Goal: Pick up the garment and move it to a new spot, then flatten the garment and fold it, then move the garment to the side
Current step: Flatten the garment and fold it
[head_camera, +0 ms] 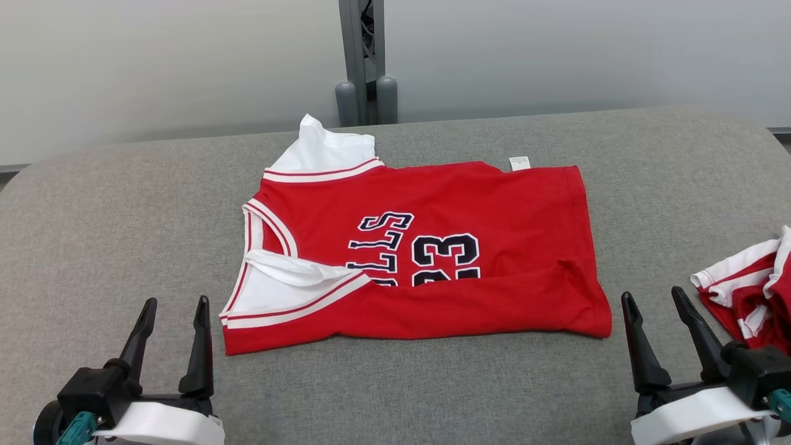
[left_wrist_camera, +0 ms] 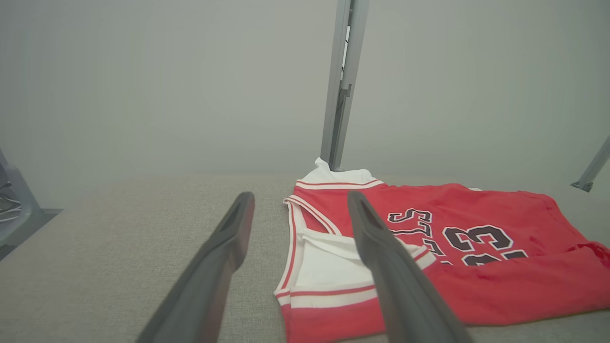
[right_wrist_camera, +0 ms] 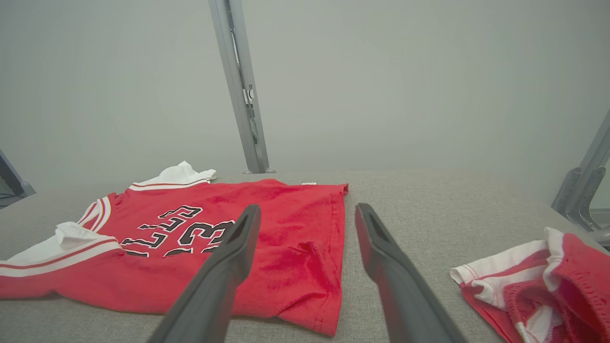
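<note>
**Shirt half folded**

The red shirt (head_camera: 432,259) lies in the middle of the grey worktop (head_camera: 93,247), near side folded over. The left hand (head_camera: 176,303) and right hand (head_camera: 652,294) sit by the near edge, spread, holding nothing. Best to pinch both ends together and lift evenly.

The left tool (head_camera: 176,303) and right tool (head_camera: 652,295) each have 2 tapered black fingers (head_camera: 199,346), white wrist shells (head_camera: 167,426) and teal connectors (head_camera: 77,429).

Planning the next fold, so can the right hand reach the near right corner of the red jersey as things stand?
Probably yes. The open right hand sits just beside that corner of the red jersey, only bare table between them; the crumpled garment lies on its other side.
</note>
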